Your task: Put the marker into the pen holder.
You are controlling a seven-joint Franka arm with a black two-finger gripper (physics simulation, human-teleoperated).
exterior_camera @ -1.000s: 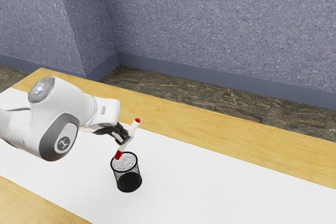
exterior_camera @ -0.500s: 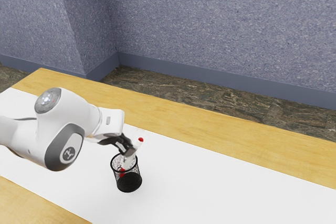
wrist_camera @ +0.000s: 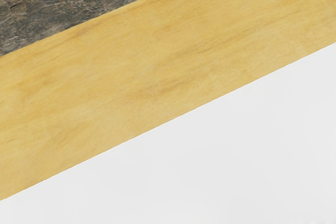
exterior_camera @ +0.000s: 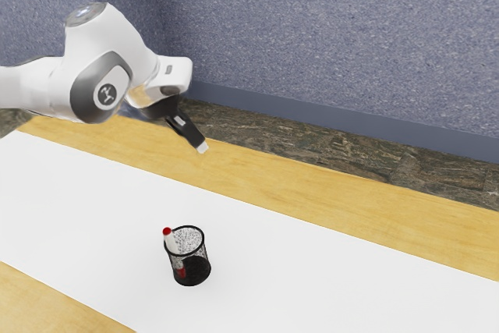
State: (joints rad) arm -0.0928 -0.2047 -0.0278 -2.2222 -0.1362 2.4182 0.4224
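In the exterior view, the gripper [exterior_camera: 202,147] hangs in the air, well apart from the marker [exterior_camera: 172,242] and the holder [exterior_camera: 192,253]. Whether it is spread or closed, I cannot tell. It touches neither the marker nor the holder, and its tip slants down toward the exterior view's right.

There is one arm [exterior_camera: 117,52], one gripper, one marker and one holder. The marker is white with two red ends. It is inside the round black mesh holder, at the side toward the exterior view's left. One red end stands up above the rim; the other points down and shows through the mesh, near the base. The long axis is steep but not quite upright, the upper end leaning toward the exterior view's left.

The holder stands upright on the white strip [exterior_camera: 327,271] along the wooden table [exterior_camera: 351,207]. Beyond are the dark floor [exterior_camera: 327,144] and speckled blue-grey walls [exterior_camera: 312,29].

In the wrist view, a band of the table's wood lies between the floor and the strip, its two straight edges slanting nearly alike.
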